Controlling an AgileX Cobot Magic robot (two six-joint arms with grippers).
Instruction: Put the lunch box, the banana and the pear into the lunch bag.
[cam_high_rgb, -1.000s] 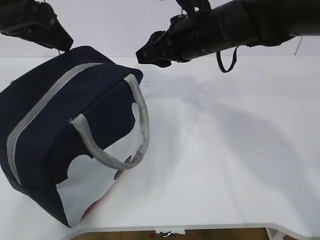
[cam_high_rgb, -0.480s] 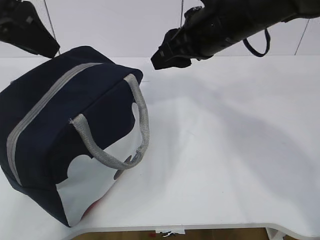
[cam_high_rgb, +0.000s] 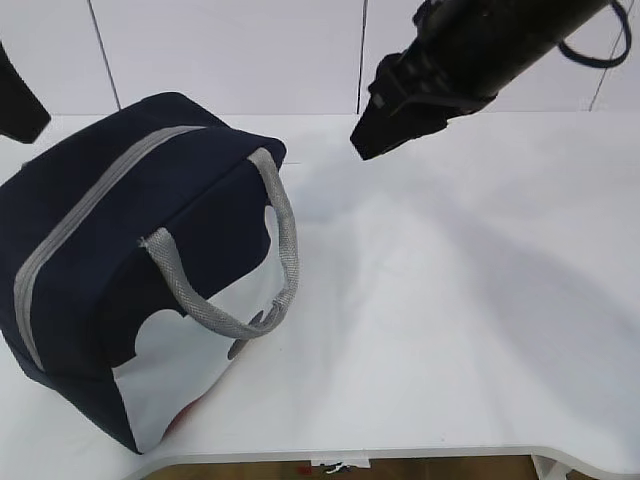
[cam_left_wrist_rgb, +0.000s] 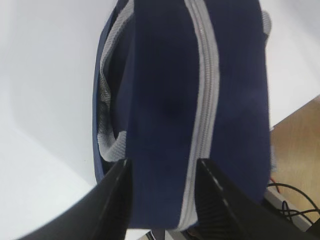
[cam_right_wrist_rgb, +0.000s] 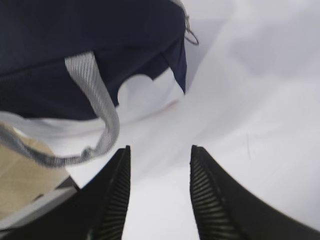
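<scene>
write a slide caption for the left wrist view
Open left gripper above the zipped navy lunch bag on the white table.

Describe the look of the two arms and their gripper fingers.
Both arms are black. The right arm is thick and matte, with a black cable looping off it, narrowing to an angular right gripper. Its fingers are black, curved, with finely ribbed inner faces. The left gripper has the same matte black fingers with finely ribbed inner faces. No markings show.
</scene>
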